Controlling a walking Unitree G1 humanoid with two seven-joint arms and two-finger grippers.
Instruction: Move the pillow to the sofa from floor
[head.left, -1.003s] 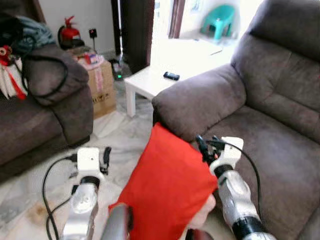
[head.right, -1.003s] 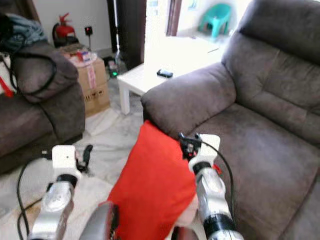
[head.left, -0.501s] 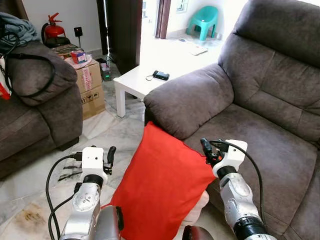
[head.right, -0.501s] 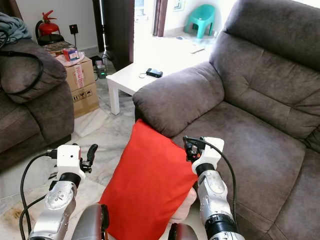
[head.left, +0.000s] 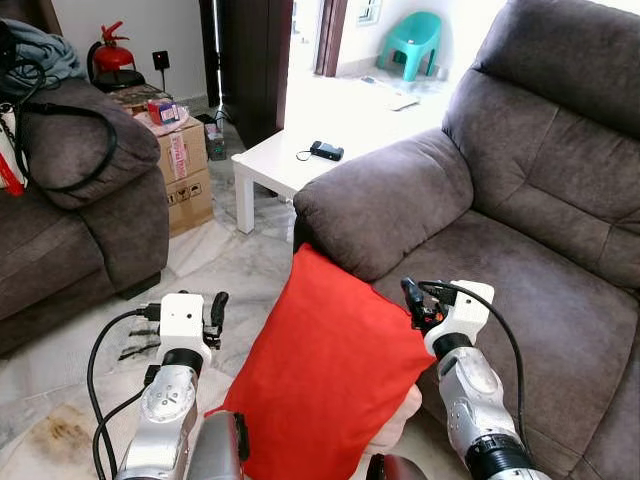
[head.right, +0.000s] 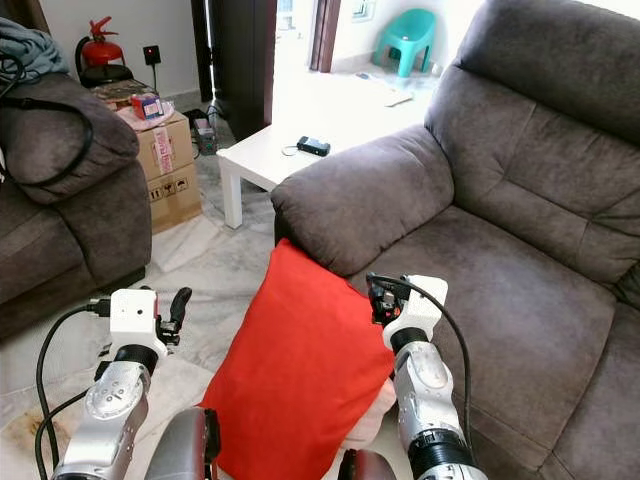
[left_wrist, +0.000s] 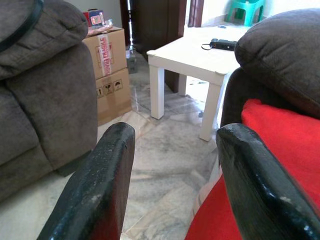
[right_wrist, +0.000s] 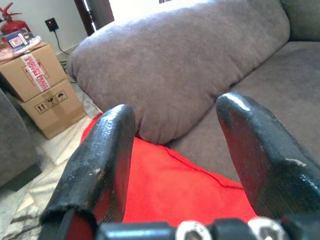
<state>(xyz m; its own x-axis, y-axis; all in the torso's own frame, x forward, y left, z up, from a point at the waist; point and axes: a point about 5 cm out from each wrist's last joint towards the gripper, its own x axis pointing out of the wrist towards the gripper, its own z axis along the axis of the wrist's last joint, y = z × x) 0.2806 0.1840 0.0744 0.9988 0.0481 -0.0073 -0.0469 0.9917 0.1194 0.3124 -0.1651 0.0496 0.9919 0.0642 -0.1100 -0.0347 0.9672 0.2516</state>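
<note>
A red pillow (head.left: 330, 380) stands tilted on its edge between my two forearms, its top corner against the front of the grey sofa's armrest (head.left: 385, 200). The sofa seat (head.left: 540, 290) lies to the right of it. My left gripper (head.left: 214, 310) is open, left of the pillow and apart from it; in the left wrist view the pillow's edge (left_wrist: 280, 130) lies beside one finger (left_wrist: 250, 170). My right gripper (head.left: 412, 298) is open at the pillow's upper right edge; its wrist view has the red cloth (right_wrist: 175, 185) just below the fingers, nothing between them.
A white low table (head.left: 290, 160) with a black device (head.left: 325, 151) stands behind the armrest. Taped cardboard boxes (head.left: 180, 165) and a second grey sofa (head.left: 70, 220) bound the left side. A strip of marble floor (head.left: 230, 270) runs between. Something pale (head.left: 400, 420) sits under the pillow's lower right.
The camera has swung and steadied, shifting the whole picture. The pillow and both open grippers keep the same places relative to each other.
</note>
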